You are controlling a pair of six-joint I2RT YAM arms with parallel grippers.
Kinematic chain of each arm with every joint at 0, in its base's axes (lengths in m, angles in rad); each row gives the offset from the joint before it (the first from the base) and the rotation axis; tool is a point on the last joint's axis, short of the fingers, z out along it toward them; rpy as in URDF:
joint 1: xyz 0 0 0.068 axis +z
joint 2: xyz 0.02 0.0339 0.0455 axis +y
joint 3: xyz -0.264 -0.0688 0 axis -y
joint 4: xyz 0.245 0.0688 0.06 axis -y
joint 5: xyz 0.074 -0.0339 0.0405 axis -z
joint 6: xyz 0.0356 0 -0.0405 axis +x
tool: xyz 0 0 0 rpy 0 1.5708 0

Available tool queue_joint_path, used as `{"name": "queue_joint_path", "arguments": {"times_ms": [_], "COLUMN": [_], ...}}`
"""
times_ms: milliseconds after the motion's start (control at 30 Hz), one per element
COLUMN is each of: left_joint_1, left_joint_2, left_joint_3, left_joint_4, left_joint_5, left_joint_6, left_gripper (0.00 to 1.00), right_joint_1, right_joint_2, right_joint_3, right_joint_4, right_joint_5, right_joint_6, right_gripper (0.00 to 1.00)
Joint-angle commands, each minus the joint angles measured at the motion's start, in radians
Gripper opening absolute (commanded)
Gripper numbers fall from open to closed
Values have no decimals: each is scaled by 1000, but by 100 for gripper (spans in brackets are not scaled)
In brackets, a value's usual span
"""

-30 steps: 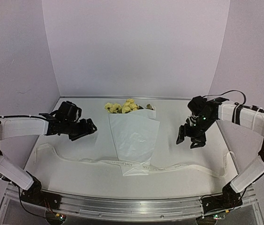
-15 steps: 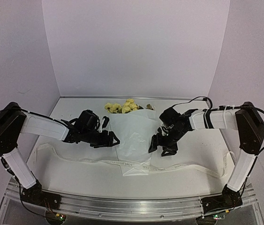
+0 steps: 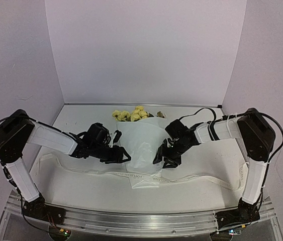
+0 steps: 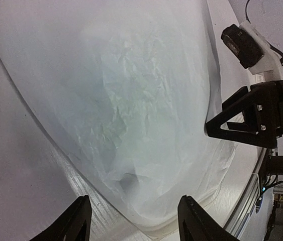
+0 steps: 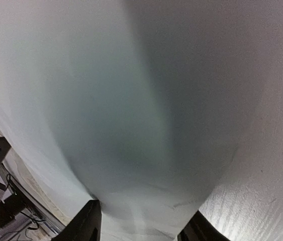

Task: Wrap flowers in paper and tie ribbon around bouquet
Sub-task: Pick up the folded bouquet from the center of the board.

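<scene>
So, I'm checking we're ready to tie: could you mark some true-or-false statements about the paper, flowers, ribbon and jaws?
1. The flowers stick out of the far end of the paper. True.
2. The ribbon is tied in a bow round the paper. False: it lies untied across the table by the paper's near end.
3. The left jaws and right jaws flank the paper, one on each side. True.
4. The left jaws are clamped shut. False: they stand apart over the paper.
</scene>
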Motion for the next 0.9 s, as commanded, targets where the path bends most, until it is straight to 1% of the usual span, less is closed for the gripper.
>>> {"name": "queue_joint_path", "arguments": {"times_ms": [0, 267, 333, 433, 533, 700, 867], "left_joint_1": [-7, -9, -9, -9, -9, -17, -45], "left_joint_2": [27, 53, 59, 68, 59, 15, -32], "left_joint_3": [-2, 36, 49, 74, 65, 1, -55], "left_joint_4": [54, 23, 9, -24, -36, -46, -77], "left_joint_5": [15, 13, 9, 2, 15, 78, 100], "left_joint_6": [-19, -19, -14, -8, -1, 14, 22], "left_gripper": [60, 54, 53, 53, 53, 47, 42], "right_joint_1": [5, 5, 5, 2, -1, -3, -3], "right_joint_2": [29, 28, 29, 36, 51, 59, 58], "right_joint_3": [-21, -9, 5, 33, 68, 106, 128], "right_joint_4": [103, 112, 112, 91, 63, 37, 5], "right_joint_5": [-11, 13, 20, 40, 51, 72, 94], "right_joint_6": [75, 95, 97, 91, 86, 97, 112], "right_gripper": [43, 6, 1, 0, 0, 0, 0]}}
